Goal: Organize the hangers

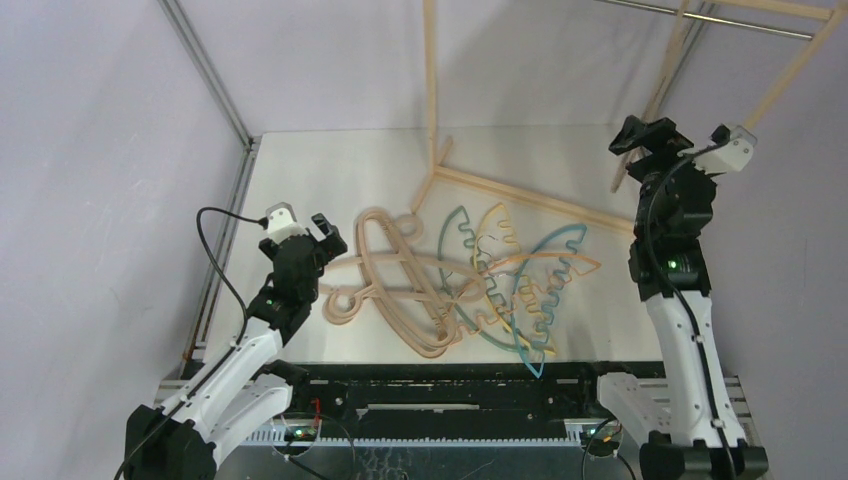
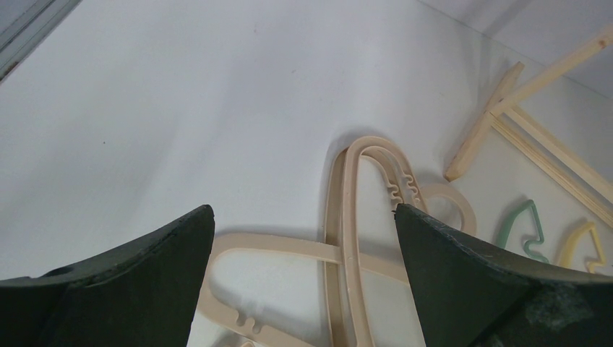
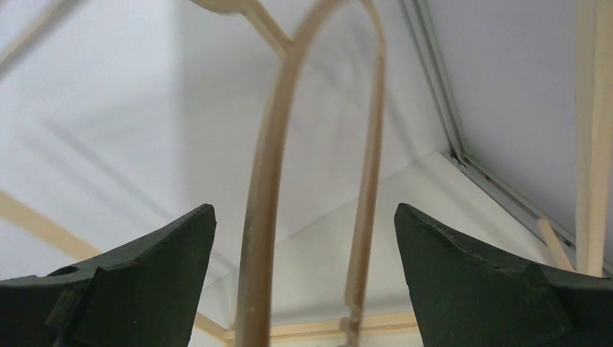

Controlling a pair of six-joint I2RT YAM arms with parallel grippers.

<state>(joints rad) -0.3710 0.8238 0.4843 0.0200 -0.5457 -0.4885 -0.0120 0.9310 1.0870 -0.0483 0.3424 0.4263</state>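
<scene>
Beige hangers [image 2: 340,217] smooth, overlapping wavy-edged teal, blue, yellow ones [image 1: 505,300] on counter [image 1: 300,180]. Left claw [image 1: 328,232] apart; right claw [image 1: 640,135] apart.

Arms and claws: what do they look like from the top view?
Both alike: the left arm and right arm have white lower links, black joint housings with a small green light, and a white camera block at the wrist. A black cable loops off the left one. The left claw and right claw are matte black with wedge-shaped fingers.

Left claw [image 1: 328,232] low and forward, jaws apart; right claw [image 1: 645,132] up high, jaws likewise apart.
</scene>
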